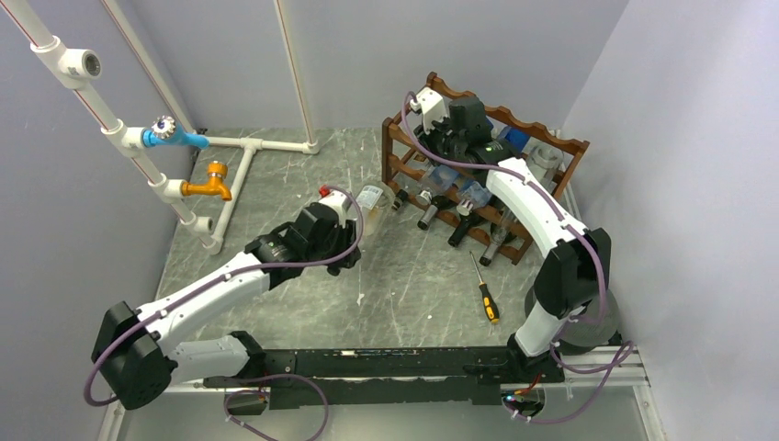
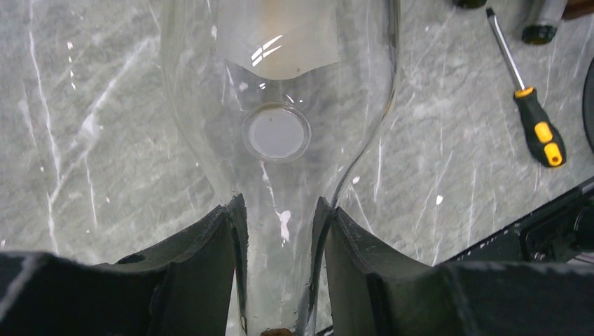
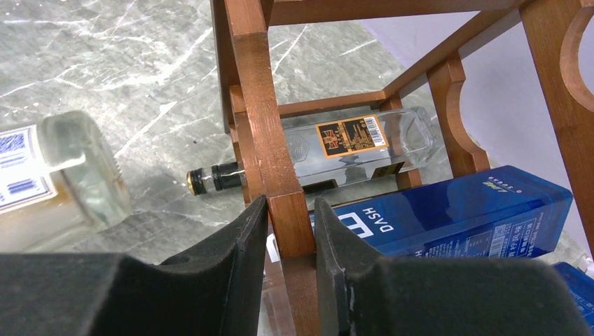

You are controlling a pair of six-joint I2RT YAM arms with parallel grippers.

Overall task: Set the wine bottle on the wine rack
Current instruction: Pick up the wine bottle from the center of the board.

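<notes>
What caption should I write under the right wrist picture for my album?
The right fingers pinch a wine rack post, a clear bottle and blue box lying behind.

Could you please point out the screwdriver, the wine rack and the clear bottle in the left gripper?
screwdriver (image 1: 488, 298): top view, on its black-and-yellow handle.
wine rack (image 3: 270, 140): right wrist view, on its upright post.
clear bottle (image 2: 312, 91): left wrist view, on its glass body.

I see a grey marble table (image 1: 413, 303). A screwdriver (image 1: 486, 297) lies flat on it. The rack (image 1: 393, 152) stands at the back, white pipes (image 1: 237, 188) on the left.
</notes>
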